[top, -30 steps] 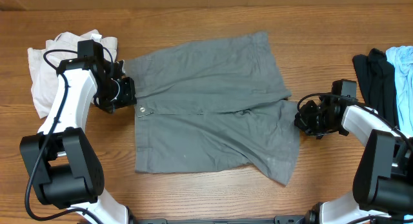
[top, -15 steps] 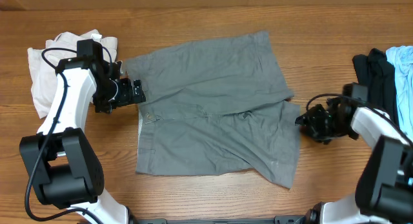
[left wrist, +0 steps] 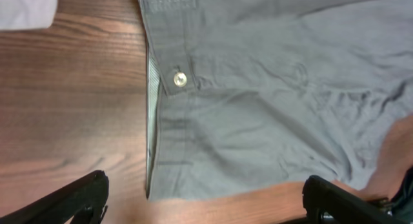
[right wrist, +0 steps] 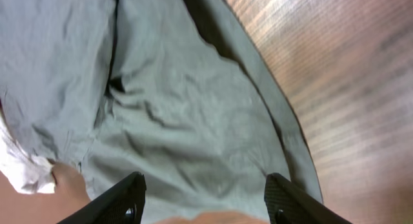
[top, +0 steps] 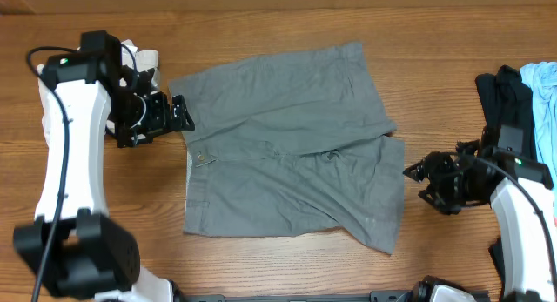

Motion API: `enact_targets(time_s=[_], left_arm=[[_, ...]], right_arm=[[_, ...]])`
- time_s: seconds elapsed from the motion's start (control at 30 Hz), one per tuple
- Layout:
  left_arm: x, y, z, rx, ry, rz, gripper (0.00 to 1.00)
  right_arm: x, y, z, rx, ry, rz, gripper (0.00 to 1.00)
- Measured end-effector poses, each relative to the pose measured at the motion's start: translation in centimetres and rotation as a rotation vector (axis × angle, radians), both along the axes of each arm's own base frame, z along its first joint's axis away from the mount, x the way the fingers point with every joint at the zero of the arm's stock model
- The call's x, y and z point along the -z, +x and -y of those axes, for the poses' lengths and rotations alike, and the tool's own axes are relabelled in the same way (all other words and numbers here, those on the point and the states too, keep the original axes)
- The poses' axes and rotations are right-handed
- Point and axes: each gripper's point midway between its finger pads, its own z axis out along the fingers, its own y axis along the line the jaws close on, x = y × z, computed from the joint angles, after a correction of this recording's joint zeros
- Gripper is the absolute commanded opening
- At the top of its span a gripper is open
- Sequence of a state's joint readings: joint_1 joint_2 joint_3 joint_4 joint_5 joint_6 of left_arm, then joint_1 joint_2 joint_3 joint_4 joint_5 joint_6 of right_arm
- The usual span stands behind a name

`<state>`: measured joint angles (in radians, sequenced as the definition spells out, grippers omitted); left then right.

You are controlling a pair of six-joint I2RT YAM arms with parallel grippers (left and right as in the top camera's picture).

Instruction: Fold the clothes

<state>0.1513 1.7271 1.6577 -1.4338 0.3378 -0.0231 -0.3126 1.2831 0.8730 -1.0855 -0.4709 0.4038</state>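
The grey shorts (top: 287, 154) lie spread flat on the tabletop (top: 452, 76). The left tool (top: 178, 116) is just beside their waistband edge, its jaws spread wide and empty. The right tool (top: 421, 182) is just off their leg hem at the opposite side, jaws partly apart and gripping nothing.

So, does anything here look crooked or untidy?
The medium-grey cotton shorts lie spread but not neat: creases bunch where the two legs meet, and the waistband edge is turned, showing its pale lining. Nothing looks damaged or spilled.
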Motion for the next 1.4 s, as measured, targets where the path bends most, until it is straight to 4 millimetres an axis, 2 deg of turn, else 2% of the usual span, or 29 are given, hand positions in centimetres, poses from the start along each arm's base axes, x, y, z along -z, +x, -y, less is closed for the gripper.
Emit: enact_targets(time_s=[0.07,0.1,0.17,0.2,0.27,0.3,0.33,0.4,0.5,0.7,0.9,0.97,1.07,1.17,1.27,1.3,1.4], left_arm=[[-1.8,-0.8,0.1,-0.004,0.006,0.045,1.00],[-2.8,-1.2,0.2,-0.009,0.011,0.071,1.00],[-4.8,-2.3,0.2,-0.028,0.027,0.124,1.00],[-5.6,-2.9,0.1,-0.035,0.036,0.145,1.00],[-6.9,-4.0,0.1,-0.053,0.048,0.173,1.00],[-7.2,-4.6,0.2,-0.059,0.051,0.177,1.00],[-7.2,-5.1,0.2,-0.063,0.052,0.176,1.00],[-6.3,-6.1,0.3,-0.076,0.050,0.139,1.00],[-3.8,-6.7,0.3,-0.083,0.044,0.069,1.00],[1.2,-7.7,0.4,-0.097,0.035,-0.040,1.00],[2.6,-8.0,0.5,-0.103,0.032,-0.062,1.00],[2.7,-8.0,0.5,-0.103,0.031,-0.063,1.00],[2.7,-8.0,0.4,-0.103,0.032,-0.061,1.00],[2.7,-7.8,0.4,-0.103,0.033,-0.054,1.00],[2.7,-7.6,0.4,-0.103,0.033,-0.047,1.00],[2.7,-7.6,0.4,-0.103,0.033,-0.047,1.00],[2.7,-7.6,0.4,-0.103,0.034,-0.045,1.00]], right_arm=[[-0.7,-1.3,-0.4,0.000,0.007,-0.019,0.73],[-1.0,-2.1,-0.7,0.000,0.011,-0.035,0.70],[-1.3,-3.0,-1.0,-0.010,0.011,-0.041,0.53],[-1.3,-3.2,-1.0,-0.013,0.011,-0.038,0.50],[-0.6,-3.7,-1.2,-0.004,0.016,-0.053,0.53],[0.1,-3.8,-1.2,0.002,0.017,-0.059,0.59],[0.9,-3.9,-1.1,0.013,0.015,-0.064,0.60],[2.8,-3.6,-1.0,0.019,0.009,-0.046,0.61],[5.2,-2.6,-0.8,0.024,0.001,0.006,0.61],[7.1,-2.5,-0.2,0.040,-0.032,-0.014,0.73],[9.1,-1.3,0.5,0.044,-0.046,-0.036,0.72],[9.2,-0.7,0.2,0.037,-0.019,-0.030,0.61],[9.4,0.3,-1.0,-0.011,0.045,-0.006,0.50],[9.7,0.5,-2.4,-0.079,0.090,0.008,0.24],[10.2,-0.2,-3.0,-0.101,0.100,-0.017,0.07],[10.3,-0.2,-2.8,-0.094,0.092,-0.026,0.04],[10.4,-0.2,-2.1,-0.062,0.080,-0.040,0.04]])
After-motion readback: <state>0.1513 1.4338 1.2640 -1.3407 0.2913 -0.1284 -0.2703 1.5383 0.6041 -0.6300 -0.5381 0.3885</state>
